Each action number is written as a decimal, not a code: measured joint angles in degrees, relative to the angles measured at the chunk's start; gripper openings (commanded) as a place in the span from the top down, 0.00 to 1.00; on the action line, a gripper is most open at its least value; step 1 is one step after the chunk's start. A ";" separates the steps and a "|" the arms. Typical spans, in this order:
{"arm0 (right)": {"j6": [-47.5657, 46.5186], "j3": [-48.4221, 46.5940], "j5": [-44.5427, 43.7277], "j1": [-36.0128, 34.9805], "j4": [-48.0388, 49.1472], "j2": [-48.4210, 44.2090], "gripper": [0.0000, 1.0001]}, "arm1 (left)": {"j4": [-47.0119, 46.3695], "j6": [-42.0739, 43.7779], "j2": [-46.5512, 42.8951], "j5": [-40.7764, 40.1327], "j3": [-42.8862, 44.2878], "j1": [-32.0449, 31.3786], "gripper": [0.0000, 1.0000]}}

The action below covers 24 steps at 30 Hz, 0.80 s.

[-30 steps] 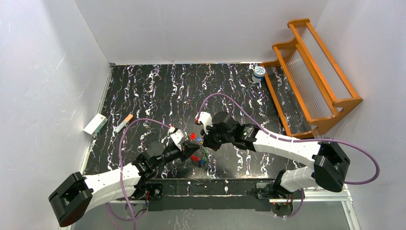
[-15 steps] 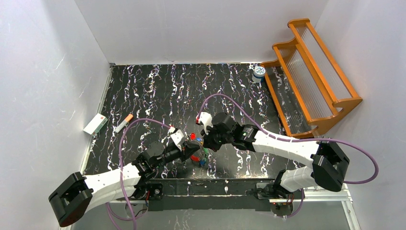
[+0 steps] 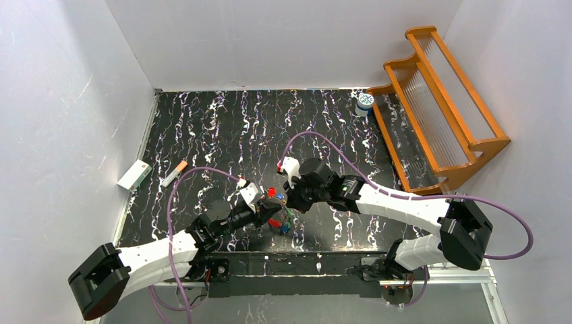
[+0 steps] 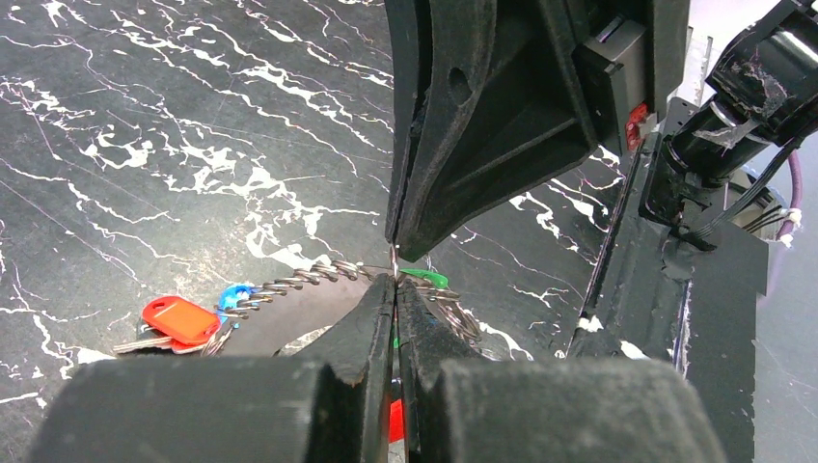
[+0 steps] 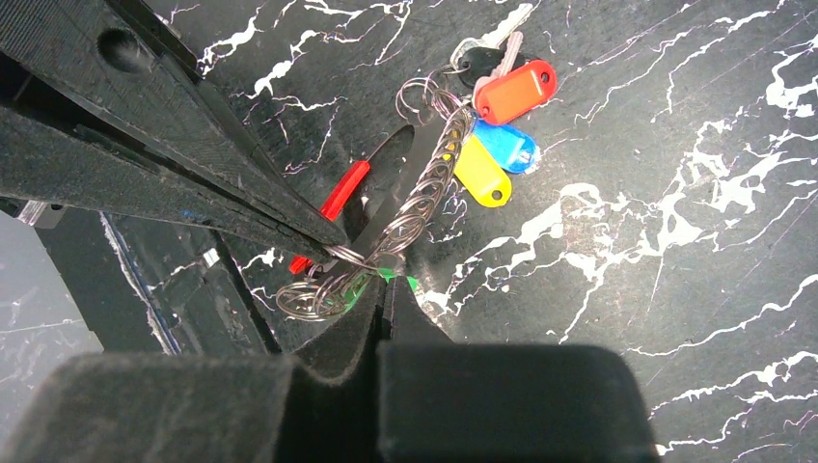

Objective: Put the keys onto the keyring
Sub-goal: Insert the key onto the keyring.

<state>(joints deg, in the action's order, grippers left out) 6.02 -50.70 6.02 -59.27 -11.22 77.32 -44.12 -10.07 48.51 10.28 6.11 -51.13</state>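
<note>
The keyring is a thin metal loop strung with small rings, held just above the black marble table. Keys with red, blue and yellow heads hang at its far end. My left gripper is shut on the keyring's wire. My right gripper meets it tip to tip and is shut, with a green key head showing on both sides of its fingertips. In the top view both grippers touch near the table's front middle.
An orange wooden rack leans at the right wall, with a white-and-blue jar beside it. An orange-tipped white stick and a small white box lie at the left edge. Purple cables loop over both arms.
</note>
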 measured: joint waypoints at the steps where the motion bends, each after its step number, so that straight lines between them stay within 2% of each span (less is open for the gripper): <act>1: 0.02 0.00 0.00 0.02 0.02 0.00 0.99 | 0.00 0.02 -0.02 -0.04 -0.02 0.00 1.00; 15: 0.09 0.66 0.17 0.39 0.70 -0.81 0.99 | -0.20 0.00 -0.11 -0.68 -0.04 0.00 1.00; 16: 0.07 0.66 0.17 0.39 0.70 -0.81 0.95 | -0.22 0.00 -0.13 -0.68 -0.04 0.00 1.00; 20: -0.26 0.87 0.57 0.46 0.85 -1.01 0.61 | -0.33 0.00 -0.26 -0.74 -0.07 0.00 1.00; 22: -0.66 1.51 0.74 0.74 0.81 -1.44 0.50 | -0.50 0.00 -0.37 -0.81 -0.07 0.00 1.00; 24: -1.68 2.69 1.18 1.14 0.90 -2.32 0.43 | -0.55 0.00 -0.52 -0.87 -0.07 0.00 1.00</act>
<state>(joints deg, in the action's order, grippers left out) 4.34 -48.01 7.20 -58.13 -10.33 75.00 -44.66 -10.07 47.99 9.41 6.04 -51.13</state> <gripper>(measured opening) 0.474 0.010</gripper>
